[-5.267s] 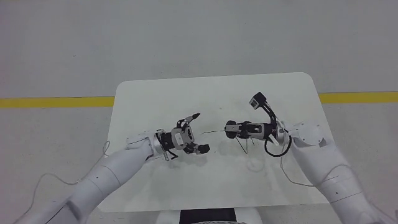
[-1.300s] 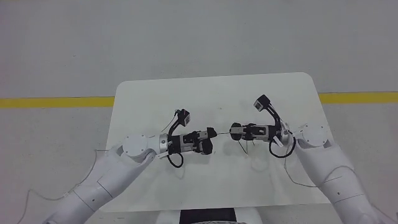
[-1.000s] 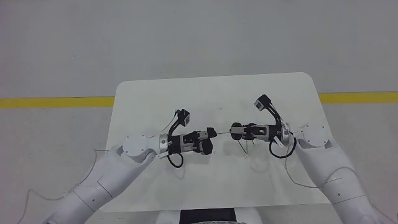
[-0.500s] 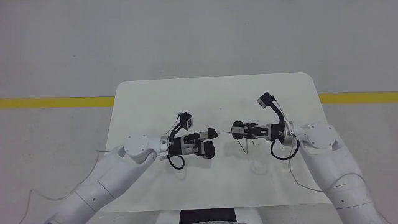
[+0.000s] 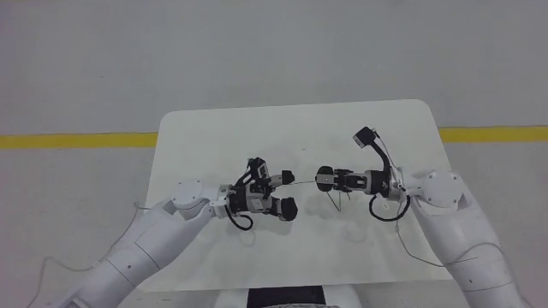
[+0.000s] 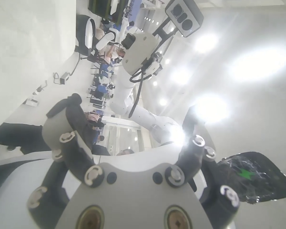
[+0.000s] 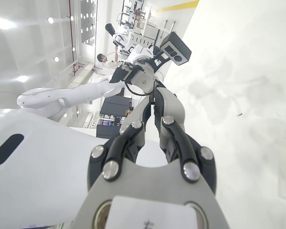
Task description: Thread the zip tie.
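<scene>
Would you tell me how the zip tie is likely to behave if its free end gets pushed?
Probably springy rather than floppy: the zip tie juts out almost straight from the shut jaws of the right gripper. Being so thin, it would likely bend under a sideways push. It also looks very light.

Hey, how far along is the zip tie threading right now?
Done: the right gripper is shut on the zip tie, held over the table. In hand: the tie's free end points toward the left gripper, which is open and close to that end. Left: no closed loop shows, so the threading itself looks not yet done.
</scene>
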{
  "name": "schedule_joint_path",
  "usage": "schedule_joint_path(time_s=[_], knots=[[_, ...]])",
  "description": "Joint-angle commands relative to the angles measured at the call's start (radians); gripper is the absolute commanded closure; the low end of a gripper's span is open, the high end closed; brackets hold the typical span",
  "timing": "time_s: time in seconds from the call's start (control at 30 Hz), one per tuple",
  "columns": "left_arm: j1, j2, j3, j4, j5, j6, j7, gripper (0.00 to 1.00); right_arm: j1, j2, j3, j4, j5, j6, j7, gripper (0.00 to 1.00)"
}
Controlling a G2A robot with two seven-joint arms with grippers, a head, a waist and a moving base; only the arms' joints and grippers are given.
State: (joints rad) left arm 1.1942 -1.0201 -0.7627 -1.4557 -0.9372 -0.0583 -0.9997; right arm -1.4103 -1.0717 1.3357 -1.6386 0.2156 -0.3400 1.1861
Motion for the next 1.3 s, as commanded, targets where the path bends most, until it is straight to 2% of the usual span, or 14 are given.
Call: schedule_joint_path(time_s=[0.0,0.1,0.17,0.37,0.43,0.57,0.77,0.83,0.87,0.9,1.0,1.03,1.07,1.27], knots=[[-0.001,-0.004,0.002,0.007,-0.042,0.013,-0.034,0.0,-0.005,0.001,0.006,-0.016,-0.004,0.0,0.009,1.0],[-0.007,-0.012,0.008,0.024,-0.116,0.046,-0.093,0.0,-0.015,0.002,0.01,-0.041,-0.013,0.0,0.022,1.0],[-0.023,-0.016,0.01,0.039,-0.114,0.047,-0.117,0.0,-0.022,0.0,0.011,-0.047,-0.007,0.0,0.007,1.0],[-0.023,-0.016,0.01,0.039,-0.114,0.047,-0.117,0.0,-0.022,0.0,0.011,-0.047,-0.007,0.0,0.007,1.0],[-0.016,-0.017,0.009,0.034,-0.128,0.045,-0.098,0.0,-0.025,-0.001,0.006,-0.055,-0.01,0.0,-0.006,1.0],[-0.008,-0.02,0.0,0.031,-0.162,0.061,-0.089,0.0,-0.032,0.002,-0.002,-0.077,-0.019,0.0,-0.005,1.0],[-0.008,-0.023,-0.008,0.034,-0.165,0.079,-0.061,0.0,-0.038,0.004,-0.002,-0.099,-0.019,0.0,0.024,1.0],[-0.008,-0.024,-0.01,0.035,-0.164,0.087,-0.05,0.12,-0.038,0.004,-0.002,-0.101,-0.02,0.0,0.029,1.0],[-0.007,-0.025,-0.011,0.036,-0.164,0.089,-0.048,0.23,-0.038,0.004,-0.002,-0.102,-0.02,0.0,0.031,1.0],[-0.006,-0.025,-0.012,0.036,-0.164,0.091,-0.047,0.46,-0.038,0.004,-0.003,-0.103,-0.022,0.0,0.034,1.0],[-0.004,-0.026,-0.015,0.037,-0.164,0.095,-0.043,0.58,-0.037,0.004,-0.007,-0.104,-0.031,0.0,0.04,1.0],[-0.003,-0.027,-0.016,0.037,-0.163,0.096,-0.042,0.67,-0.037,0.004,-0.008,-0.104,-0.036,0.0,0.041,1.0],[-0.002,-0.027,-0.017,0.036,-0.163,0.097,-0.041,0.71,-0.036,0.004,-0.01,-0.104,-0.041,0.0,0.041,1.0],[0.001,-0.029,-0.021,0.037,-0.156,0.108,-0.039,0.87,-0.033,0.003,-0.012,-0.104,-0.05,0.0,0.041,1.0]])
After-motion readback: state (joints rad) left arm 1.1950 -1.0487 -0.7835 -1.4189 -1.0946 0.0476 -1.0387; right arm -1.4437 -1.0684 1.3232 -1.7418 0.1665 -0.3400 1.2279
